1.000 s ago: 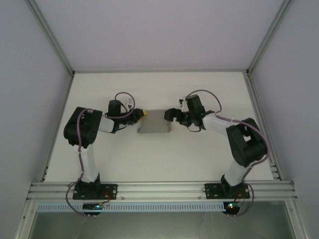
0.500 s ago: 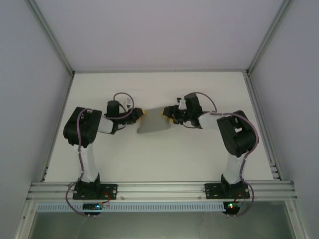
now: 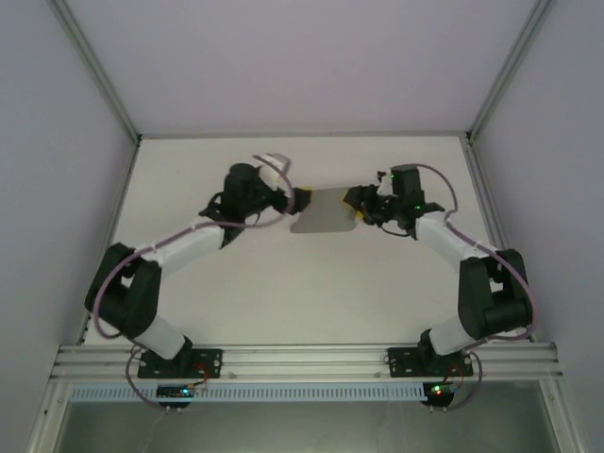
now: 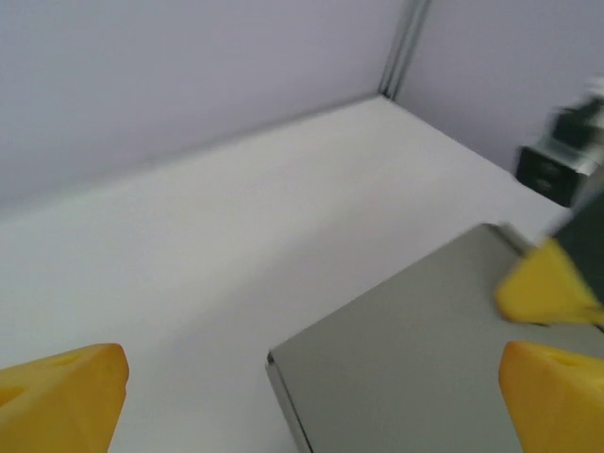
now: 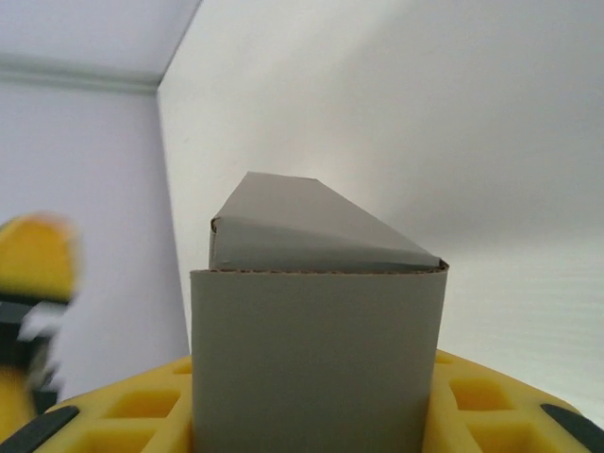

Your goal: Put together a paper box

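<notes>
The paper box point(image 3: 325, 210) is a flat grey cardboard box held between the two arms at mid-table. My right gripper point(image 3: 360, 204) is shut on its right end. In the right wrist view the box's end flap point(image 5: 316, 349) stands in front of my yellow pads point(image 5: 472, 415), and the box point(image 5: 302, 222) runs away from the camera. My left gripper point(image 3: 303, 199) is at the box's left end, open. Its yellow fingertips point(image 4: 57, 396) stand wide apart on either side of the box corner point(image 4: 406, 359). The right gripper's yellow finger point(image 4: 545, 285) rests on the box's far edge.
The white table point(image 3: 283, 283) is walled by pale panels with metal posts point(image 3: 94, 75) at the back corners. An aluminium rail point(image 3: 302, 359) carries both arm bases along the near edge. Bare table surface point(image 4: 236, 217) lies beyond the box.
The box has moved right and away from the bases, carried by the right gripper. The left arm has stretched out after it, and the right arm has swung outward.
</notes>
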You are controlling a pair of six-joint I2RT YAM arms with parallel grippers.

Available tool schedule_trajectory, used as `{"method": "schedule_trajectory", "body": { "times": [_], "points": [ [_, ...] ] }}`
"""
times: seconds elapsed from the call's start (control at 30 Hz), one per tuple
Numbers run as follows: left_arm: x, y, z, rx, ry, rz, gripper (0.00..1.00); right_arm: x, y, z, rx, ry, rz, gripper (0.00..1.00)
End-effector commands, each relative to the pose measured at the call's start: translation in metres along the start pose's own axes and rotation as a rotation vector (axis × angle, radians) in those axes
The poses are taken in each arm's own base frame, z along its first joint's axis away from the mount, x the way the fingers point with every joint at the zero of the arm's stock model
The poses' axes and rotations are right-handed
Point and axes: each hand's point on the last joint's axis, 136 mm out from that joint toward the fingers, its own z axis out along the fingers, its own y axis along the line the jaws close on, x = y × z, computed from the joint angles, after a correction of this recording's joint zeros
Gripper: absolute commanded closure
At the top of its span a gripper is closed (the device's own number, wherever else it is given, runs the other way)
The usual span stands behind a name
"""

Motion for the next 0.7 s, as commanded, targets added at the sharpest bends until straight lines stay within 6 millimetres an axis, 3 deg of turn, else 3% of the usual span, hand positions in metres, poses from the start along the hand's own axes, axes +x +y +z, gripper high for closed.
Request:
{"method": "schedule_trajectory", "body": {
  "times": [0.0, 0.13, 0.27, 0.4, 0.57, 0.67],
  "points": [
    [0.046, -0.002, 0.009, -0.173, 0.191, 0.615, 0.0, 0.007, -0.016, -0.03, 0.118, 0.065, 0.147, 0.68],
    [0.07, -0.034, 0.027, -0.138, 0.22, 0.826, 0.01, -0.001, -0.001, -0.051, 0.037, 0.093, 0.31, 0.69],
    [0.072, -0.065, 0.035, -0.051, 0.169, 0.879, 0.01, -0.002, -0.01, -0.063, 0.066, 0.142, 0.42, 0.73],
    [0.075, -0.072, 0.039, -0.002, 0.182, 0.866, 0.0, 0.009, -0.015, -0.068, 0.123, 0.2, 0.401, 0.73],
    [0.075, -0.085, 0.027, 0.083, 0.175, 0.851, 0.01, -0.014, -0.033, -0.086, 0.175, 0.135, 0.423, 0.76],
    [0.071, -0.091, 0.022, 0.119, 0.169, 0.835, 0.0, -0.02, -0.035, -0.085, 0.152, 0.136, 0.442, 0.75]
  ]
}}
